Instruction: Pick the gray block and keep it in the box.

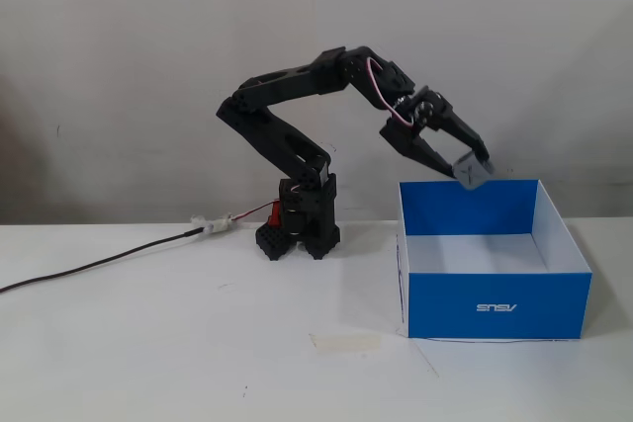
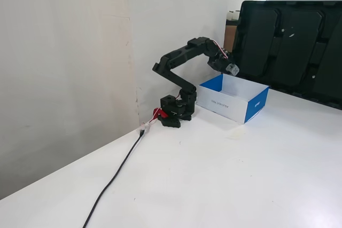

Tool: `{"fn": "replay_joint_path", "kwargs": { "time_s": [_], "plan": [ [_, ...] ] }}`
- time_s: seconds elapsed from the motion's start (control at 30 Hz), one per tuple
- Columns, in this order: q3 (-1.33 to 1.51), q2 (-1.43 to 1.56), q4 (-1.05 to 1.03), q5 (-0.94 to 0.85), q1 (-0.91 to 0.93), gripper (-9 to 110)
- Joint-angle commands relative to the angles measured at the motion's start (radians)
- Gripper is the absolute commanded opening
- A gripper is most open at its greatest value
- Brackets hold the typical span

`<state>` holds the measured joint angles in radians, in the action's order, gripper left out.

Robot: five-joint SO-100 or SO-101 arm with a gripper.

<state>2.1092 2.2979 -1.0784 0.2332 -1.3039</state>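
The gray block (image 1: pixel 473 171) is a small gray cube between my gripper's fingertips, just above the back rim of the box. My gripper (image 1: pixel 469 167) is opening around it, reaching out from the black arm towards the right in a fixed view. The box (image 1: pixel 495 307) is blue outside with a white logo on its front and a white floor; it stands on the table to the right of the arm's base. In the other fixed view the gripper (image 2: pixel 231 69) has the block (image 2: pixel 232 69) over the box (image 2: pixel 256 106), against a black panel.
The arm's black base (image 1: pixel 305 219) stands by the wall. A black cable (image 1: pixel 99 262) runs left from it across the white table. A strip of tape (image 1: pixel 344 341) lies in front of the base. A large black panel (image 2: pixel 291 46) stands behind the box.
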Motion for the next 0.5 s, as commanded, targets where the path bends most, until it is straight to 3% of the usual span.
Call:
{"fn": "replay_joint_path", "kwargs": {
  "time_s": [0.0,0.2,0.47],
  "plan": [
    [0.008,0.031,0.018,0.074,0.031,34],
    [0.052,0.071,0.02,0.123,0.172,37],
    [0.187,0.276,-0.028,0.103,0.538,23]
  ]
}}
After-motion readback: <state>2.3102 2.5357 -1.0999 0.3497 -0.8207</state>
